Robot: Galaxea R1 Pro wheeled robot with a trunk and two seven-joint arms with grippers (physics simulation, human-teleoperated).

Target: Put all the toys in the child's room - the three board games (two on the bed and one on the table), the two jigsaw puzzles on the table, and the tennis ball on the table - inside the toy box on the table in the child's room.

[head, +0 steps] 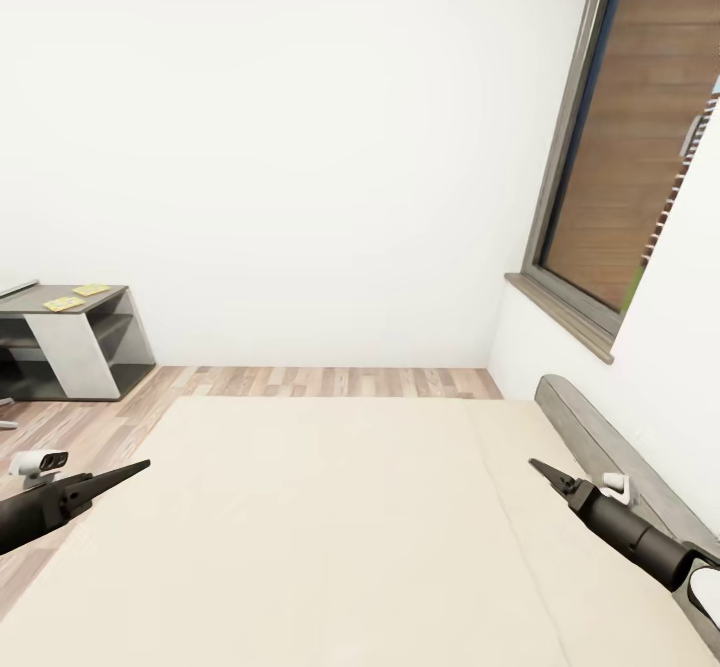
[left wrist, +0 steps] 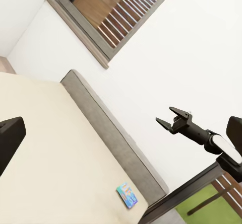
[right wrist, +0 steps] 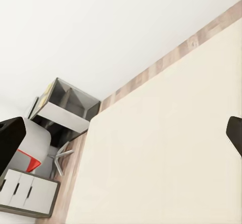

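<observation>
The bed (head: 330, 527) with its cream mattress spreads out below me. A small blue board game (left wrist: 127, 194) lies flat on the mattress, close to the grey headboard (left wrist: 108, 128). My left gripper (head: 140, 467) hovers open over the bed's left edge. Over the right side, near the headboard, my right gripper (head: 535, 467) (left wrist: 166, 116) also hangs open, holding nothing. Far to the left stands the table (head: 40, 299), with two thin yellow jigsaw puzzles (head: 63, 303) (head: 91, 290) on its dark top. The toy box and the tennis ball are out of view.
A window (head: 640, 147) with a grey sill is set in the right wall above the headboard. Wood floor (head: 330, 382) runs between the bed's far end and the white wall. A chair with a red patch (right wrist: 30, 161) and white drawers (right wrist: 22, 191) stand by the table.
</observation>
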